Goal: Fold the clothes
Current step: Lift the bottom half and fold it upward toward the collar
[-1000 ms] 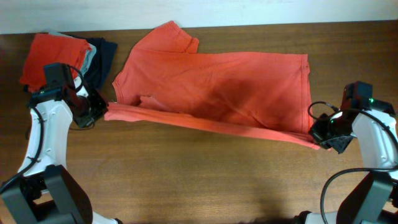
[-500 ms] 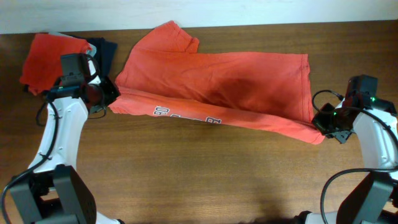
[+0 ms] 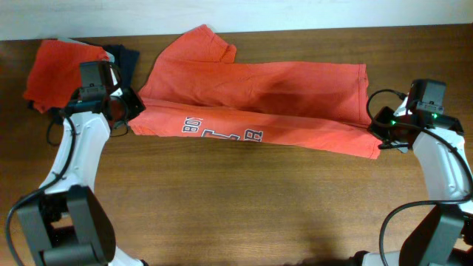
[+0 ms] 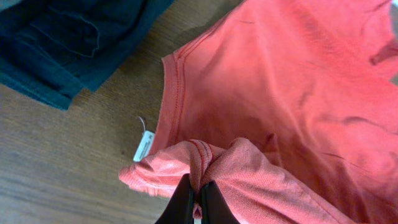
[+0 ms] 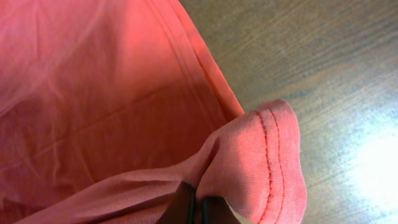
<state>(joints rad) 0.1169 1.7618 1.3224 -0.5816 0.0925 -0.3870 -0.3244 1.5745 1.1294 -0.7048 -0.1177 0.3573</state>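
Observation:
An orange T-shirt (image 3: 251, 96) lies spread across the table's far half. Its near part is folded up over the rest, showing white lettering (image 3: 222, 133). My left gripper (image 3: 127, 111) is shut on the shirt's left end, pinching bunched cloth (image 4: 205, 168) by the collar and label. My right gripper (image 3: 380, 134) is shut on the shirt's right hem corner (image 5: 267, 162). The fold hangs slightly between the two grippers.
A folded orange garment (image 3: 55, 63) and a dark navy garment (image 3: 122, 63) lie stacked at the far left; the navy one shows in the left wrist view (image 4: 68, 43). Bare wooden table (image 3: 244, 207) fills the near half.
Both grippers carried the shirt's near edge away from me over the shirt. The fold now shows its white lettering, and lies higher on the table.

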